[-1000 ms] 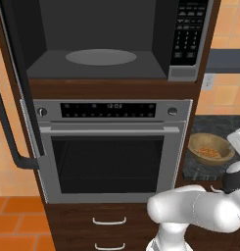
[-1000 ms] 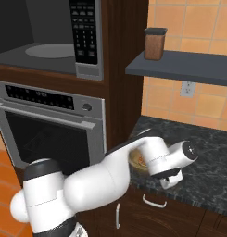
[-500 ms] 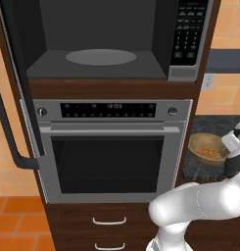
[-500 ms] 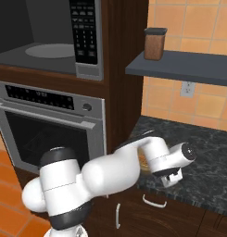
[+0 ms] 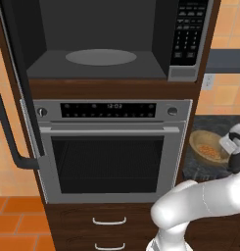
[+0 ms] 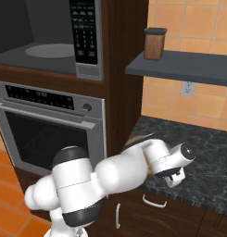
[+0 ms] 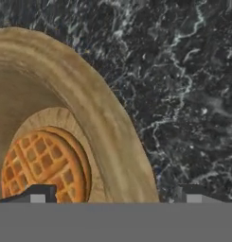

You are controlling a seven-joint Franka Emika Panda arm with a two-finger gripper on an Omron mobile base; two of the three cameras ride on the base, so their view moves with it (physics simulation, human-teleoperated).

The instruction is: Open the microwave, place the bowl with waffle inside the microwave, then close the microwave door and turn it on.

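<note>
The microwave (image 5: 99, 39) stands open, its grey turntable (image 5: 101, 56) bare and its keypad (image 5: 190, 29) at the right. At far left the microwave door (image 5: 13, 98) is swung out with its dark bar handle. On the black counter the bowl with waffle (image 5: 208, 149) rests; in the right base view my arm hides all of it but a tan sliver (image 6: 138, 138). My gripper (image 5: 228, 147) (image 6: 173, 176) is low at the bowl's right side. In the hand view the gripper (image 7: 115, 194) is open and straddles the bowl's rim (image 7: 108, 137), one fingertip (image 7: 37, 194) over the waffle (image 7: 41, 165), the other over the counter.
A steel oven (image 5: 109, 152) with a horizontal handle sits under the microwave, with drawers (image 5: 109, 221) below. The speckled counter (image 6: 203, 152) runs right of the cabinet column. A shelf (image 6: 179, 67) above it carries a brown jar (image 6: 154, 44). A wall outlet (image 6: 187, 89) is behind.
My arm's shoulder and elbow have turned and risen a little while the hand has stayed at the bowl's right side. The jaws remain open and the bowl has tipped and shifted slightly.
</note>
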